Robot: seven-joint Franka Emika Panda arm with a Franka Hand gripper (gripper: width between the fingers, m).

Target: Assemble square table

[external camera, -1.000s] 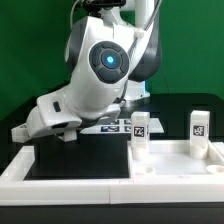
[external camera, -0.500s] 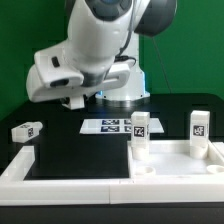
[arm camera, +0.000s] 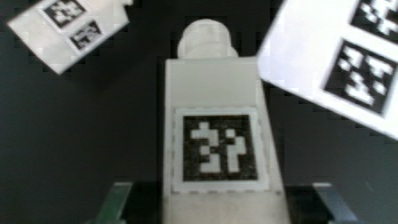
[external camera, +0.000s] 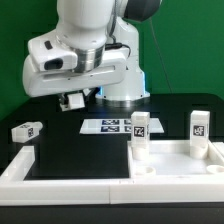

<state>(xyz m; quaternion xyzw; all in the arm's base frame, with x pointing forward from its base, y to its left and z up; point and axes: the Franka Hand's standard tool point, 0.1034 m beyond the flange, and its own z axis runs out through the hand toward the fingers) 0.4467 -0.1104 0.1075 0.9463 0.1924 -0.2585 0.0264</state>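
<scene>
The white square tabletop [external camera: 175,163] lies at the exterior view's right. Two white tagged legs stand upright on it, one near its left corner [external camera: 140,133] and one near its right corner [external camera: 200,130]. A third leg [external camera: 25,130] lies on its side on the black table at the left. My gripper [external camera: 73,100] hangs above the table, left of centre, shut on a fourth leg. In the wrist view this leg [arm camera: 214,120] runs lengthwise between my fingers [arm camera: 121,200], tag facing the camera, with my gripper [arm camera: 221,200] around its near end.
The marker board [external camera: 112,125] lies flat at the table's middle. Long white border rails [external camera: 60,178] run along the front and left. The robot's base stands behind the marker board. In the wrist view, blurred white tagged surfaces [arm camera: 347,60] show behind the held leg.
The arm has risen from low over the table's left side and swung toward the middle. The lying leg at the left, partly hidden by the arm before, now shows fully.
</scene>
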